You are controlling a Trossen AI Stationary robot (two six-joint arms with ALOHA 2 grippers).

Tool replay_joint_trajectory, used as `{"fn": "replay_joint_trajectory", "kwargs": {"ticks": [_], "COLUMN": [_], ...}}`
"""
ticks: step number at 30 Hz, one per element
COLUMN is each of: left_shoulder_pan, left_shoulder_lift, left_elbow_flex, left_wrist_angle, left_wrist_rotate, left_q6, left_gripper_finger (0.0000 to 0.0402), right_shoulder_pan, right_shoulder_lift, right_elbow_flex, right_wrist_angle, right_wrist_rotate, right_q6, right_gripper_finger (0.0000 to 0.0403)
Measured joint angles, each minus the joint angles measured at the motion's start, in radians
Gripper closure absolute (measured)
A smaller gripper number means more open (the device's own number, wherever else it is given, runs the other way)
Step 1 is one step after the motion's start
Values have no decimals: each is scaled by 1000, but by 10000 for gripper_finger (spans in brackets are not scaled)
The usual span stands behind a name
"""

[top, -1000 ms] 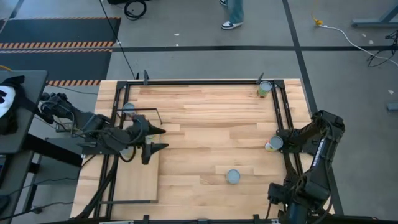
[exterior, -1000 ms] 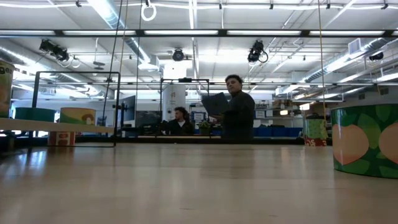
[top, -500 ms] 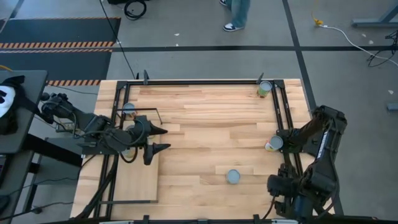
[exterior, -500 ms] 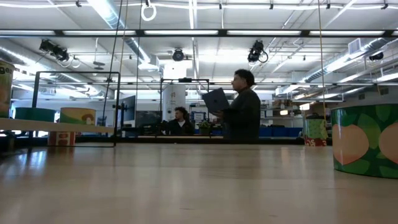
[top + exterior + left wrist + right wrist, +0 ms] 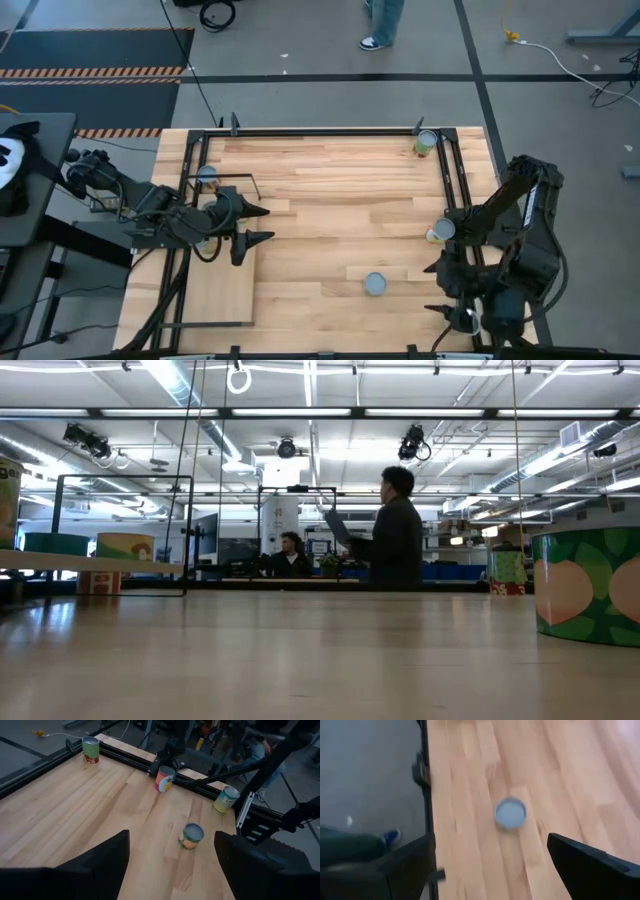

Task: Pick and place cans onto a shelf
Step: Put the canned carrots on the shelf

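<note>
My left gripper (image 5: 266, 224) is open and empty, held over the table's left part beside the shelf (image 5: 222, 292), a light-wood board in a thin black frame. One can (image 5: 207, 177) stands at the shelf's far end. Other cans stand on the tabletop: a pale-blue-topped one (image 5: 375, 284) near the front middle, one (image 5: 441, 231) at the right rail and one (image 5: 427, 141) at the far right corner. My right gripper (image 5: 434, 290) is open and empty, above the table to the right of the pale-blue-topped can (image 5: 510, 813).
Black frame rails (image 5: 455, 190) run along the table's edges. The left wrist view shows a further yellow-sided can (image 5: 225, 800) by the right rail. In the low view a green can (image 5: 587, 586) stands close by on the right. A person (image 5: 395, 530) walks in the room behind.
My right arm has swung out from the table's near right corner, and its gripper has moved toward the pale-blue-topped can. The cans have stayed in place. The person behind the table has walked to the right.
</note>
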Motion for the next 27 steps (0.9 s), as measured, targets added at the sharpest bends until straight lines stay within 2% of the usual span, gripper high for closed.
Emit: {"fn": "replay_joint_trajectory", "kwargs": {"ticks": [4, 10, 19, 27], "left_shoulder_pan": [0, 0, 0, 0], "left_shoulder_lift": [0, 0, 0, 0], "left_elbow_flex": [0, 0, 0, 0], "left_wrist_angle": [0, -1, -1, -1], "left_wrist_rotate": [0, 0, 0, 0], "left_q6": [0, 0, 0, 0], "left_gripper_finger": [108, 108, 108, 108], "right_shoulder_pan": [22, 51, 103, 150], "right_shoulder_lift": [-35, -48, -47, -11], "right_elbow_flex": [0, 0, 0, -1], "right_wrist_angle": [12, 3, -52, -107], "right_wrist_rotate": [87, 94, -99, -212], "right_q6": [5, 20, 125, 233], "right_gripper_finger": [21, 25, 23, 23]}}
